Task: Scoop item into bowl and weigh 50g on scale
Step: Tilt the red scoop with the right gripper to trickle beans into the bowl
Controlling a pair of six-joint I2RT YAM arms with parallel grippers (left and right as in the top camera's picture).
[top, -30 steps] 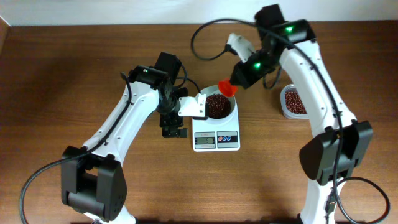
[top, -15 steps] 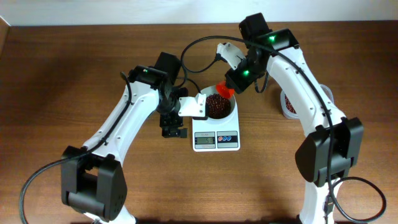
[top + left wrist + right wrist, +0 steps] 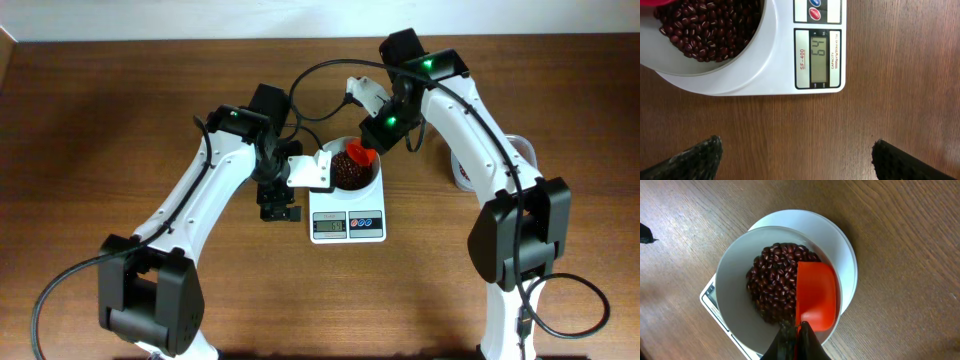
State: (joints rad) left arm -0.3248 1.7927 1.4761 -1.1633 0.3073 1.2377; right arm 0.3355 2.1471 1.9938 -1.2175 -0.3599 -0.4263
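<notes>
While our right gripper (image 3: 794, 342) clenches the handle of the orange-red plastic scoop (image 3: 815, 297) over the small dark reddish-brown beans (image 3: 772, 280) heaped in the round white bowl (image 3: 732, 275), we read "SF-400" and "64" on the white digital scale (image 3: 790, 85) beneath it, our left gripper (image 3: 799, 157) gaping wide beside it.

So, from overhead: the scale (image 3: 347, 232) sits mid-table (image 3: 120, 100), with the bowl (image 3: 373, 180) on its platform toward 12 o'clock. The display (image 3: 330, 226) is at the scale's 6 o'clock edge, with the buttons (image 3: 367, 220) just at the display's 3 o'clock. The beans (image 3: 345, 172) are piled in the bowl, and the scoop (image 3: 361, 155) is in there over them at roughly 1 o'clock. The plastic tub (image 3: 459, 178) is off at the bowl's 3 o'clock, well apart and half hidden behind the right arm (image 3: 478, 115). The left gripper (image 3: 279, 210) is beside the scale at 9 o'clock.
</notes>
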